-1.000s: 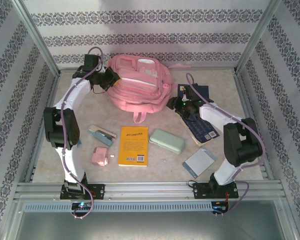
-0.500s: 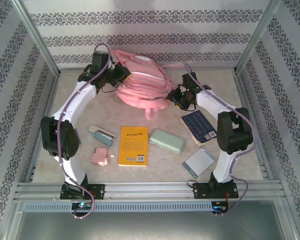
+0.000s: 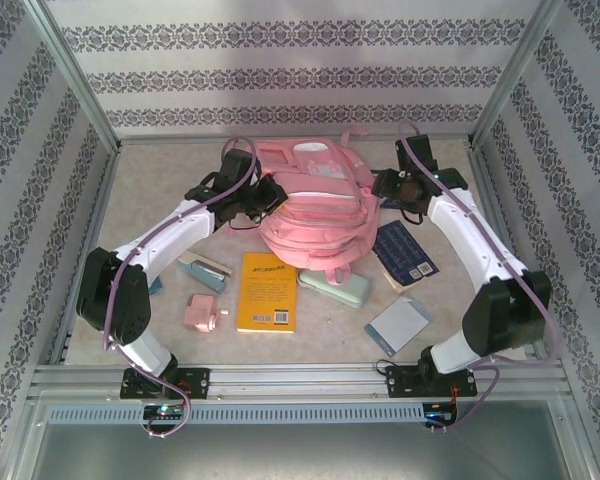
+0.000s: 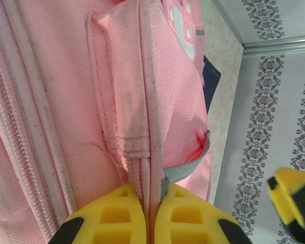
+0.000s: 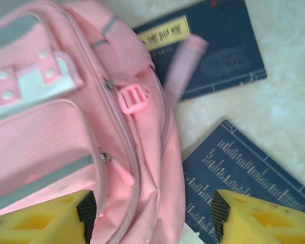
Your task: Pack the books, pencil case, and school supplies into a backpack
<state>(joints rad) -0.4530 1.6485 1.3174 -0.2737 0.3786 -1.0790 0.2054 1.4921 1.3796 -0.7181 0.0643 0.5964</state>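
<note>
Your left claw [image 4: 151, 206] pinched narrow on backpack [image 3: 315, 210] seam; backpack sits mid-tabletop [image 3: 310, 345]. Your right claw [image 5: 152, 218] wide, backpack edge between pads [image 5: 40, 218], contact unclear. Backpack hides most of pencil case [image 3: 345, 290], overlaps navy books [image 5: 213, 46]. Yellow book [image 3: 267, 292] just beside, uncovered.

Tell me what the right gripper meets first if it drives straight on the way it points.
Most likely the backpack: the right gripper, open, points at its side edge, with a navy book just beside; depth is unclear.
</note>
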